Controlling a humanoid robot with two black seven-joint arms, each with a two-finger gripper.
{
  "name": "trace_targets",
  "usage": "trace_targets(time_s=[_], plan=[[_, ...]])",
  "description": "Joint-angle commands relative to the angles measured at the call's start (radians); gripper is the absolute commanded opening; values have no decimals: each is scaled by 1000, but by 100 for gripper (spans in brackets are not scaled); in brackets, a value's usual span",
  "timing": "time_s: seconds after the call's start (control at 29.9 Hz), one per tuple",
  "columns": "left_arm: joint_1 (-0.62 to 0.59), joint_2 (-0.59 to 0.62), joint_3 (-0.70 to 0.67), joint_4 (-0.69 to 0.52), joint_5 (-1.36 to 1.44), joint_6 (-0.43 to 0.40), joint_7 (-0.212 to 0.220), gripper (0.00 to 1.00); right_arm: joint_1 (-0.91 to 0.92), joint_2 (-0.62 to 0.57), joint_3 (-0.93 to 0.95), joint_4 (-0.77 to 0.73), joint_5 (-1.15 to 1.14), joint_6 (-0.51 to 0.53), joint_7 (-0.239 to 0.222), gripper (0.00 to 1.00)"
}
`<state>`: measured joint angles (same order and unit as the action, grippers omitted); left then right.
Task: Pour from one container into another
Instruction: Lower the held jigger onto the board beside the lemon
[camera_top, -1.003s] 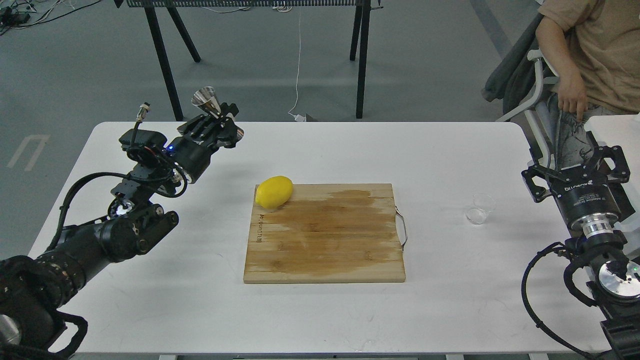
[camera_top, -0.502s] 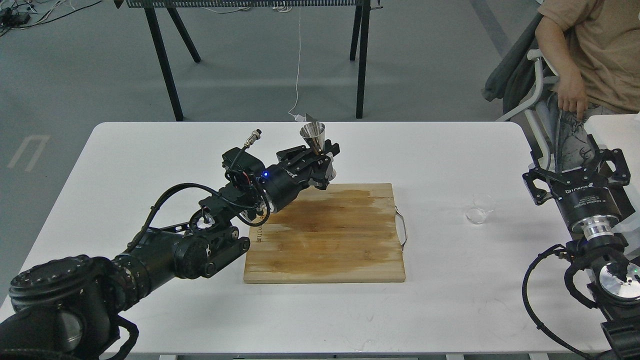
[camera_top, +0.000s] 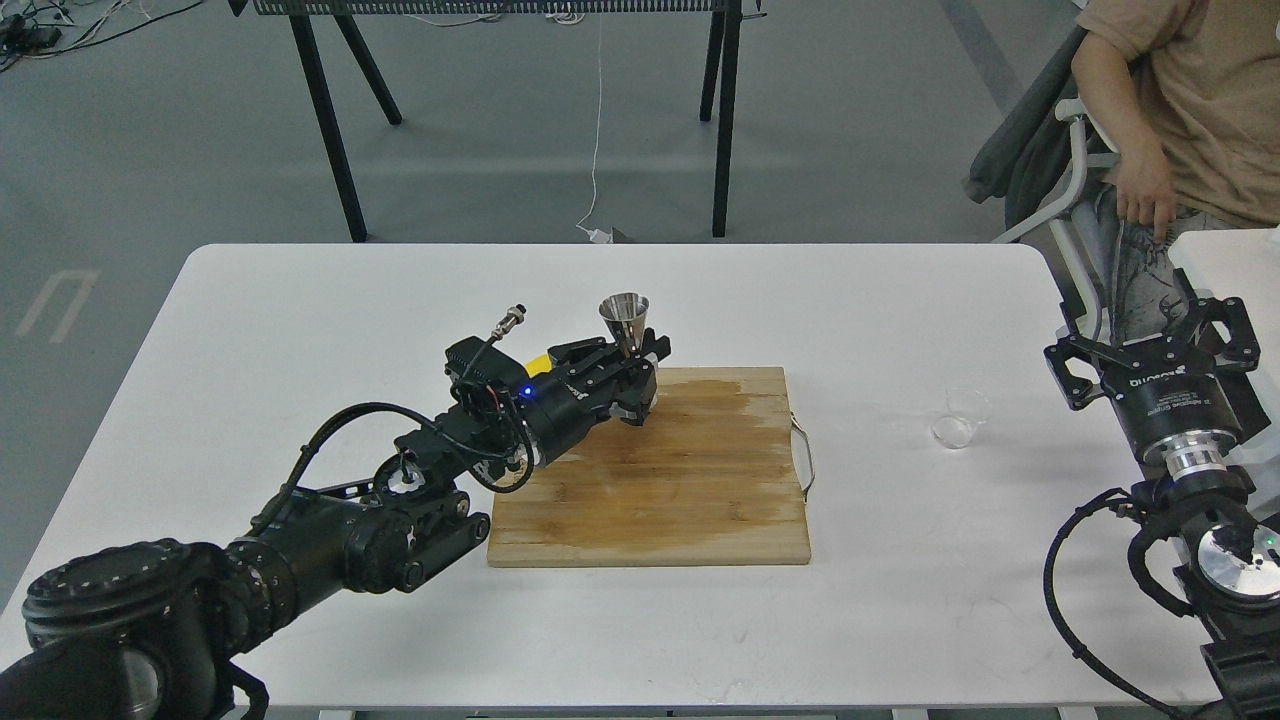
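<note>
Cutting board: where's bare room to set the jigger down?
Cutting board: centre, right side and near edge are bare. Far-left corner is crowded: left gripper holding the jigger, lemon behind. Table is also bare between board and glass cup.

White table (camera_top: 300, 300): cutting board (camera_top: 680, 500), glass cup (camera_top: 960, 417).

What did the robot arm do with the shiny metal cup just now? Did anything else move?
The left gripper, shut on the shiny hourglass-shaped steel jigger, carried it from the table's far left corner to the wooden cutting board's far edge, then lowered it slightly. The arm now hides most of the yellow lemon. The small clear glass cup and right gripper stayed put.
</note>
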<state>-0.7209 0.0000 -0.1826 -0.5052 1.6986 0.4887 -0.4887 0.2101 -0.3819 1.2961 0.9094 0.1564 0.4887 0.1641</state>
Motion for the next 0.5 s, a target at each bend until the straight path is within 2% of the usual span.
trace_targets(time_s=[0.0,0.2,0.47], plan=[[31,0,24,-30,1,0,0,5,2,0,-1,-3,-1,0,0,99],[69,0,43,-98,3,0,0,5,5,0,-12,-11,-1,0,0,99],[69,0,43,-92,1,0,0,5,5,0,-17,-6,-1,0,0,99]])
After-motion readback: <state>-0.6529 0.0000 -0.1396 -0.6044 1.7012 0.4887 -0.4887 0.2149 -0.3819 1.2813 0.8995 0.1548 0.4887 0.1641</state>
